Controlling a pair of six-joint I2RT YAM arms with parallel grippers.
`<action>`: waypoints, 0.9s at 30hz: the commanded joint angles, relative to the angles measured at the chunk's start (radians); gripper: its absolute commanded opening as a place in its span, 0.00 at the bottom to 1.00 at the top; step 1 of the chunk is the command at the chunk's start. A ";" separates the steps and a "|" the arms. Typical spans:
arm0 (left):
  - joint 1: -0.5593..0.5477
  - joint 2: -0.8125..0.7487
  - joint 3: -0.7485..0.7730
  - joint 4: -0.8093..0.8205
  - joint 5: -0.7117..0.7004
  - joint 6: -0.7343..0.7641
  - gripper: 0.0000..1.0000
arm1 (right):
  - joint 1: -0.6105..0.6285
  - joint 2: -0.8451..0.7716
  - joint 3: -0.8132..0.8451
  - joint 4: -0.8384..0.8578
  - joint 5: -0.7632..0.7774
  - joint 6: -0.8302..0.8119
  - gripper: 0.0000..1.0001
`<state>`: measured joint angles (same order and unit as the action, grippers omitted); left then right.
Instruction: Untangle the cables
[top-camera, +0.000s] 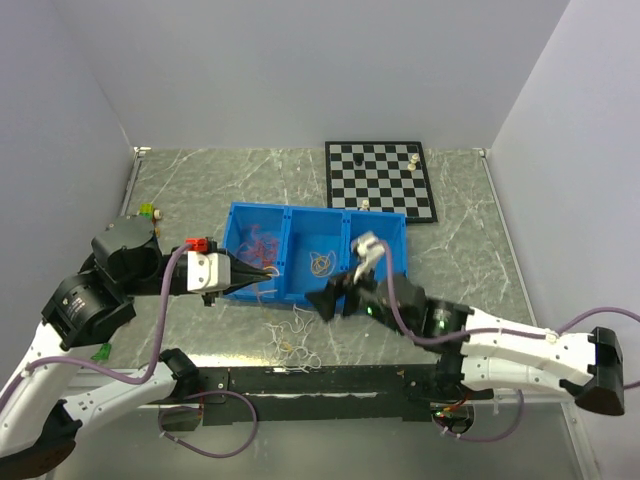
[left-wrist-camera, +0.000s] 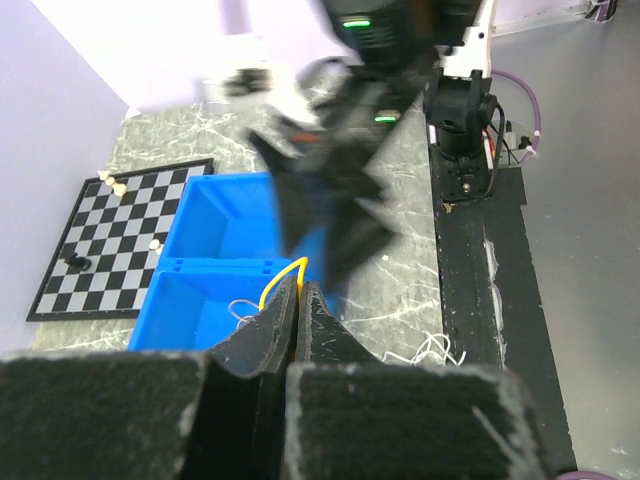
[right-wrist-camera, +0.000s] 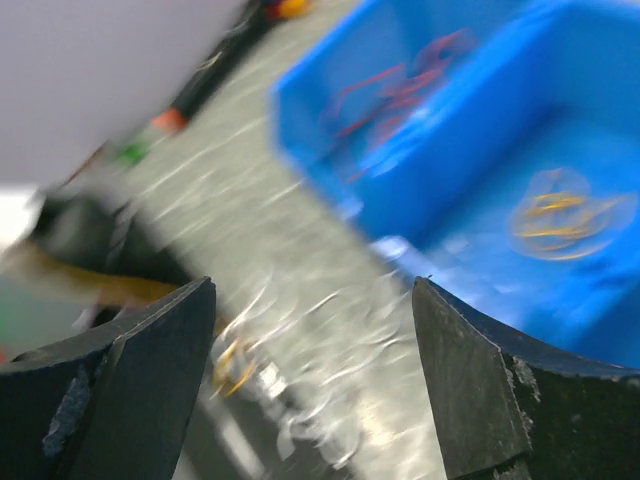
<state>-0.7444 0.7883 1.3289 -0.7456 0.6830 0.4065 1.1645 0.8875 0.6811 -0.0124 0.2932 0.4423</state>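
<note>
- The left gripper (left-wrist-camera: 298, 298) was pinched shut on a yellow cable (left-wrist-camera: 283, 275), right at the blue bin (left-wrist-camera: 215, 235).
- The right gripper (right-wrist-camera: 310, 290) had its jaws wide apart and held nothing.
- The table (top-camera: 200, 180) looked like grey-green stone. Pale walls (top-camera: 300, 70) stood around it, and a chessboard (top-camera: 380, 178) lay at the back.
- All three views showed loose cables (top-camera: 290, 335) on the table just beside the bin.
- The right wrist view showed red cables (right-wrist-camera: 400, 85) and yellow loops (right-wrist-camera: 560, 205) in two bin boxes.

Blue bin (top-camera: 290, 210) — red-pink cables (top-camera: 262, 243) in one compartment, yellow cables (top-camera: 322, 264) in the next. White cables (top-camera: 300, 328) on the grey, white-veined table (top-camera: 200, 190). Checkerboard (top-camera: 380, 185) — black-and-white squares.
</note>
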 joint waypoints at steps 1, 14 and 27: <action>0.005 0.017 0.035 0.061 -0.020 0.000 0.01 | 0.179 -0.027 -0.124 0.141 0.009 0.022 0.86; 0.004 0.074 0.165 0.054 -0.051 0.008 0.01 | 0.363 0.410 -0.032 0.242 0.104 0.038 0.89; 0.004 0.112 0.361 0.051 -0.117 0.008 0.01 | 0.351 0.338 -0.250 0.349 0.127 0.211 0.00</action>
<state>-0.7444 0.8894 1.5898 -0.7296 0.6064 0.4057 1.5158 1.2861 0.5076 0.3084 0.3866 0.5625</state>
